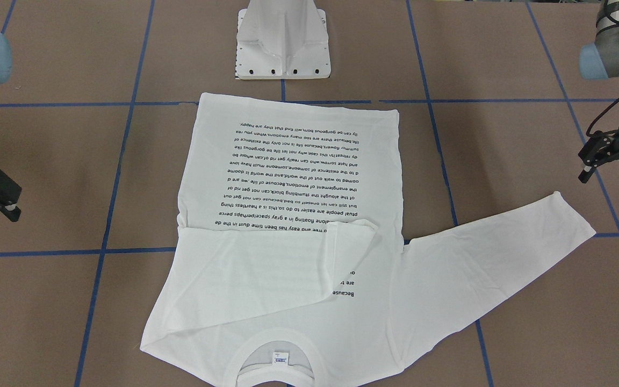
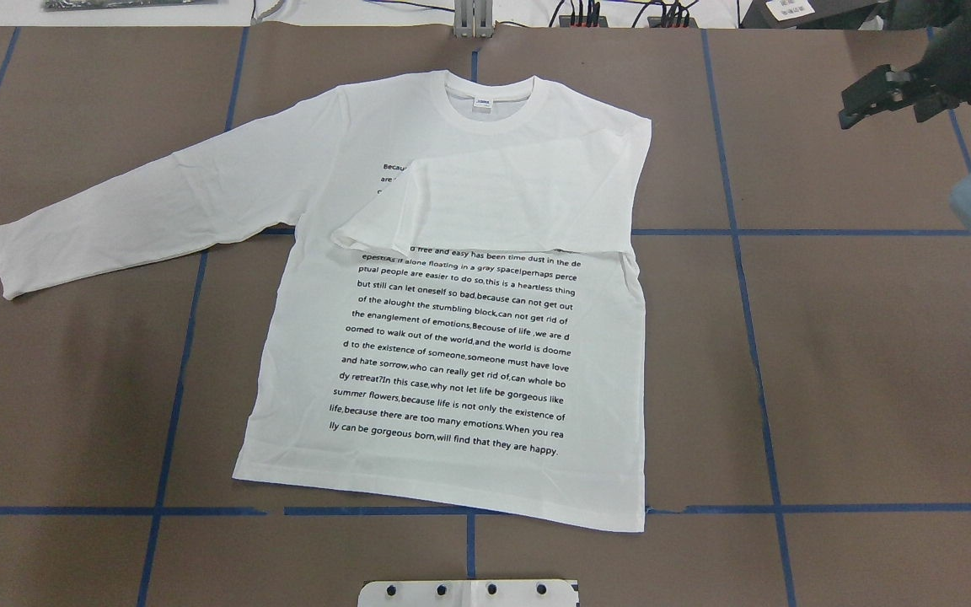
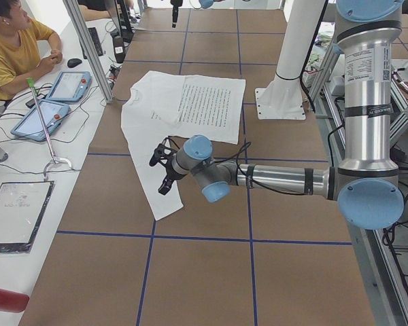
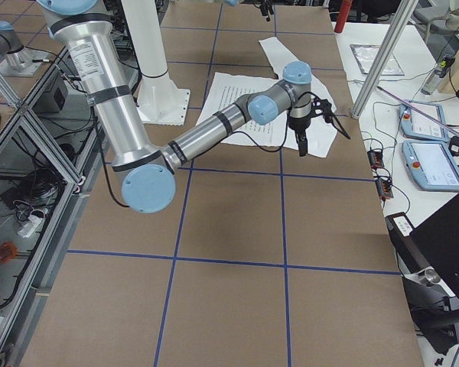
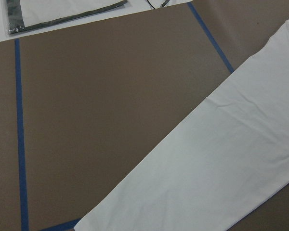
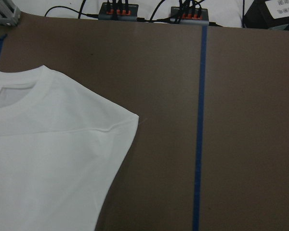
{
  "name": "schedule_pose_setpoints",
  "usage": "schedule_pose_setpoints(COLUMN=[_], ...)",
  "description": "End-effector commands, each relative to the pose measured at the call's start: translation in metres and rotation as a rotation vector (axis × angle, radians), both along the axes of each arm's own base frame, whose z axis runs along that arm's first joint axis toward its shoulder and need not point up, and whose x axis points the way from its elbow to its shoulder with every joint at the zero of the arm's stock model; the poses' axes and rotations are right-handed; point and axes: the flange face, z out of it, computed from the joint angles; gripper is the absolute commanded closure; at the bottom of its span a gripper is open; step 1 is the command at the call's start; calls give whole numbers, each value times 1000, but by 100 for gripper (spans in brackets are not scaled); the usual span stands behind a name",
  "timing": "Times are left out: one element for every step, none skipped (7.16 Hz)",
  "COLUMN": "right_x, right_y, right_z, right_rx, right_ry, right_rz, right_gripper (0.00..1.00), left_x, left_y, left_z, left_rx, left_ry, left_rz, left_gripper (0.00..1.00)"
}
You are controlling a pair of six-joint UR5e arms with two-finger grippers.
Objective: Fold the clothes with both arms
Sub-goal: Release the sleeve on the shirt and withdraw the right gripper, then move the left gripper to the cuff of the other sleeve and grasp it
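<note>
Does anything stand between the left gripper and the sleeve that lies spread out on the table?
Nothing visible does. Only bare brown table separates the left gripper from the cuff of the spread sleeve of the white T-shirt; they do not touch.

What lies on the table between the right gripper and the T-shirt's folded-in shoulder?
Only bare brown table, crossed by one blue tape line. The overhead exterior view shows this stretch between the right gripper and the T-shirt.
</note>
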Motion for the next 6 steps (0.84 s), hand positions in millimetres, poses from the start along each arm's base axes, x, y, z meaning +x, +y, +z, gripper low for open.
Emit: schedule_pose_setpoints(right_x=[18, 19, 20, 20, 20, 20], right_y=[11, 14, 16, 17, 17, 17], right_z=[11, 11, 12, 13, 13, 13], right_rx=[0, -1, -5, -7, -8, -8], right_ry=[3, 1, 1, 1, 3, 3], right_rz=[4, 8, 10, 11, 12, 12], right_gripper=[0, 0, 0, 0, 0, 0], left_x=[21, 50, 77, 97, 106, 105], left_y=[7, 11, 21, 30, 35, 36], left_z=[44, 56, 58, 58, 58, 59], left_rx=[-7, -12, -19, -49, -49, -46], left_ry=[-43, -71, -50, -24, -24, -30], left_rz=[-13, 19, 31, 46, 66, 68], left_gripper=[13, 13, 13, 13, 14, 19])
